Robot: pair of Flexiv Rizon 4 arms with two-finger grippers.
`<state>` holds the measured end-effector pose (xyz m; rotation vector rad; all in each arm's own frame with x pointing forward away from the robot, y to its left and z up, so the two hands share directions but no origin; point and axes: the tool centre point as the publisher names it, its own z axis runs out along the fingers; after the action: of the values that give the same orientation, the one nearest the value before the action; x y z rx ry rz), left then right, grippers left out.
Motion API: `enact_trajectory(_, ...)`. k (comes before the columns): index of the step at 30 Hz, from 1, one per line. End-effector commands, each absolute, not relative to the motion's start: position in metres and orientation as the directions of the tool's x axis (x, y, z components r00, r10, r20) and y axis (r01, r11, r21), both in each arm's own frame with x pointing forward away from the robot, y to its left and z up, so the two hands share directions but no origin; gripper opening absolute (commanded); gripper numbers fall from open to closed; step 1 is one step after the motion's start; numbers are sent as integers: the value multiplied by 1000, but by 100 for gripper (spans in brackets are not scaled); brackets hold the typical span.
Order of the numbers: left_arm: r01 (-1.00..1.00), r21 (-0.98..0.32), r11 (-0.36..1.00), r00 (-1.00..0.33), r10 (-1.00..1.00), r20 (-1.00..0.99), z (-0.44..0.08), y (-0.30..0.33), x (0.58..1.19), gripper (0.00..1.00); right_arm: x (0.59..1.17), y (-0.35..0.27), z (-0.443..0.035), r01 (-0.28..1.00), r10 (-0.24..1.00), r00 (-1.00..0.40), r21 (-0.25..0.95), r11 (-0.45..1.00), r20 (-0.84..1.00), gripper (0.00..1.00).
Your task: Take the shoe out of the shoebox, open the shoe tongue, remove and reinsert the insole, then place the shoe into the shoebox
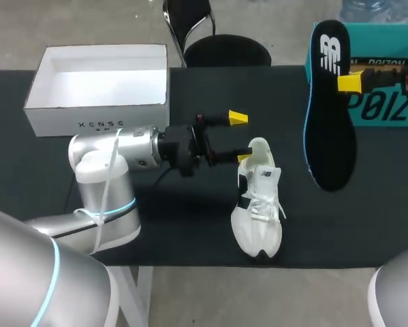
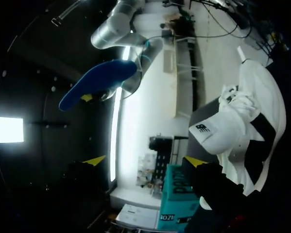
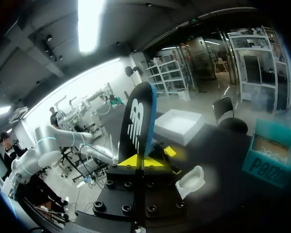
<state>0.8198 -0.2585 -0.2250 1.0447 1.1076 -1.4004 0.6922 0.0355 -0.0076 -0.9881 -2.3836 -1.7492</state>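
Observation:
A white shoe (image 1: 258,204) lies on the black table (image 1: 67,170), toe toward the front edge. My left gripper (image 1: 241,137) is open at its heel, one yellow tip above the heel collar and the other out over the table. In the left wrist view the shoe (image 2: 242,121) lies beside one finger of that gripper (image 2: 144,160). My right gripper (image 1: 349,82) is shut on the black, blue-edged insole (image 1: 330,109), holding it lifted at the right. In the right wrist view the insole (image 3: 138,116) stands upright out of the right gripper (image 3: 135,161). The white shoebox (image 1: 98,102) sits open at the back left.
A teal box (image 1: 387,95) stands at the back right, right behind the lifted insole. Bare table lies between the shoebox and the shoe, and to the shoe's right. The shoe's toe is close to the front table edge.

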Motion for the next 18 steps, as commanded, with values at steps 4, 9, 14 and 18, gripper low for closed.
enact_trajectory(4,996,-76,-46,-83,-176,-981,-225,-268,818,100,695,37,-8,501,472,-798,848,172,375,0)
enact_trajectory(9,998,-56,-12,-57,-155,-986,-226,-275,817,100,695,37,-8,501,472,-798,848,172,375,0)
enact_trajectory(14,999,-44,4,-43,-133,-990,-225,-276,819,100,695,37,-8,501,472,-798,848,172,375,0)
enact_trajectory(18,999,-44,4,-43,-133,-990,-225,-276,819,100,701,37,-7,526,476,-790,826,201,386,0)
